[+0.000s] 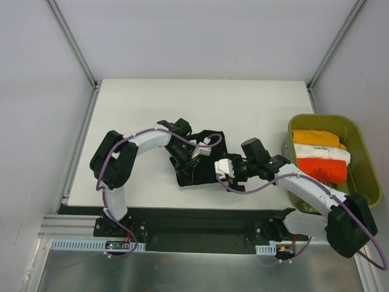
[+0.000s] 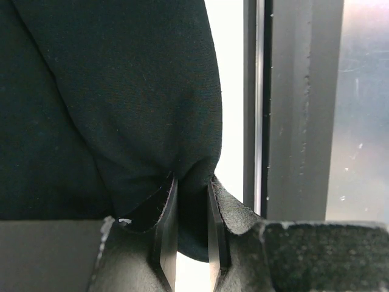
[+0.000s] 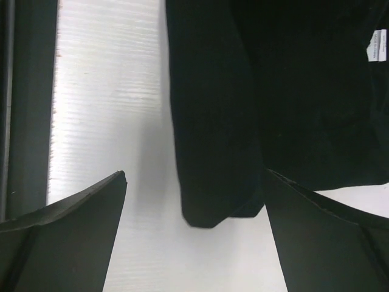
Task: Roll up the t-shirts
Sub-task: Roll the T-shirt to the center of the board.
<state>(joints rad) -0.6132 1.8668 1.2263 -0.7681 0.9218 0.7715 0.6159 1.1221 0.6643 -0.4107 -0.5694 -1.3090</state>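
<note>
The black t-shirt (image 1: 196,171) lies bunched in the middle of the white table (image 1: 243,103). My left gripper (image 1: 203,151) sits over its near edge. In the left wrist view the left gripper (image 2: 191,207) is shut on a fold of the black t-shirt (image 2: 121,91). My right gripper (image 1: 220,172) is at the shirt's right side. In the right wrist view the right gripper (image 3: 196,176) stands open, with a folded end of the black t-shirt (image 3: 273,91) reaching in between its fingers, touching neither. Orange (image 1: 313,137), white (image 1: 322,152) and red-orange (image 1: 322,168) t-shirt bundles lie in the bin.
The olive-yellow bin (image 1: 360,135) stands at the table's right edge, next to my right arm. A metal rail (image 2: 298,121) runs along the table's near edge. Grey walls enclose the back and sides. A white label (image 3: 377,45) shows on the black shirt.
</note>
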